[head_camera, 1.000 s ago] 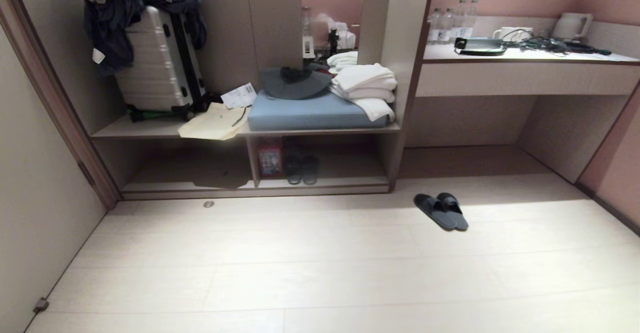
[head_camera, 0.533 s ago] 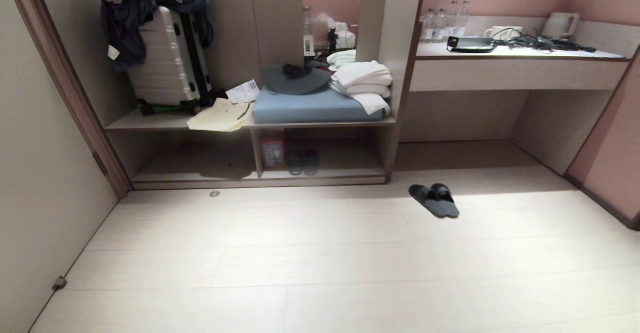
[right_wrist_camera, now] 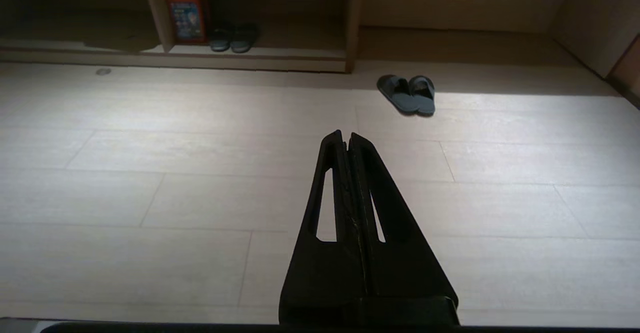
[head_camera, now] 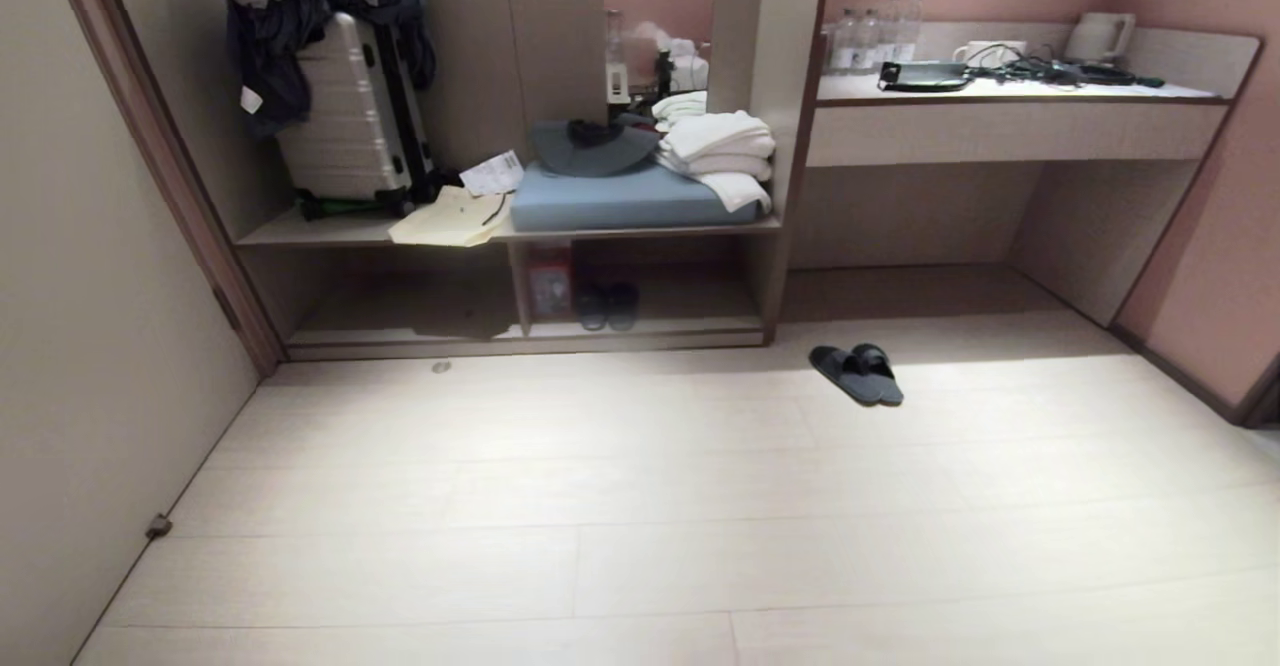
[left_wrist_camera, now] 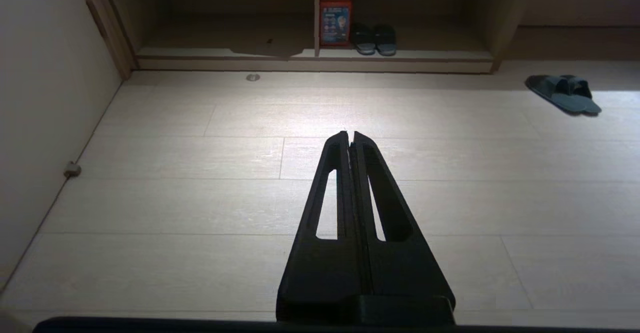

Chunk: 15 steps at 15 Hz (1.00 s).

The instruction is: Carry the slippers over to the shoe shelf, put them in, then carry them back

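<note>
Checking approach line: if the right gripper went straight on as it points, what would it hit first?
Probably bare floor just ahead of the shut right gripper; the slippers lie off to one side. Depth unclear.

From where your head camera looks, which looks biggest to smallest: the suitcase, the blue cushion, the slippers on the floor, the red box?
1. Suitcase and blue cushion: look about alike, too close to rank.
2. Slippers, the pair together.
3. Red box, though it stands farther back, so this is unsure.

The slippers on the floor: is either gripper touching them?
Apart. The right wrist view shows bare floor between the shut right gripper and the slippers; the left gripper is equally clear.
</note>
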### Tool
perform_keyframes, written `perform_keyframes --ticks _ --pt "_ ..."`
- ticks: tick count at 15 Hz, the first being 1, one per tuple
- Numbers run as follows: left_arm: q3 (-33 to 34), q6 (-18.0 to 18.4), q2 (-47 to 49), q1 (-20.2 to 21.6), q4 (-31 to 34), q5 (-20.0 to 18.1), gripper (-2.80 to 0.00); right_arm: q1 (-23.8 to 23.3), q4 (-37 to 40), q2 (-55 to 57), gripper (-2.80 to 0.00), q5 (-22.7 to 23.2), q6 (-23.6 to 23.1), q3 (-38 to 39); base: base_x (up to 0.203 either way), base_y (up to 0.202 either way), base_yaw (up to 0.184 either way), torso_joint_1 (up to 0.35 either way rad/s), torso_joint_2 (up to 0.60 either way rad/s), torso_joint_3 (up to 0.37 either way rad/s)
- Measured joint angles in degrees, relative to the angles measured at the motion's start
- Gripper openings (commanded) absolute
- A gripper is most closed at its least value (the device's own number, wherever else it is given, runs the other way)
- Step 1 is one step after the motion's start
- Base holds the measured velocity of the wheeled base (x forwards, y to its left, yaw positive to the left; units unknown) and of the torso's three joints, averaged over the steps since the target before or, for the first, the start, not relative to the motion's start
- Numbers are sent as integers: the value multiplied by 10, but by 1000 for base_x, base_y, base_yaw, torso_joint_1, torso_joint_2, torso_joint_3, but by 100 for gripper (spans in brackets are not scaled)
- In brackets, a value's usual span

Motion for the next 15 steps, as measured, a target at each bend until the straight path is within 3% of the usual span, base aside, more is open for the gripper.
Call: perform_keyframes --ticks 15 --pt "0 0 0 -2 1 0 -280 -1 -1 0 -280 1 0 0 -192 0 1 1 2 2"
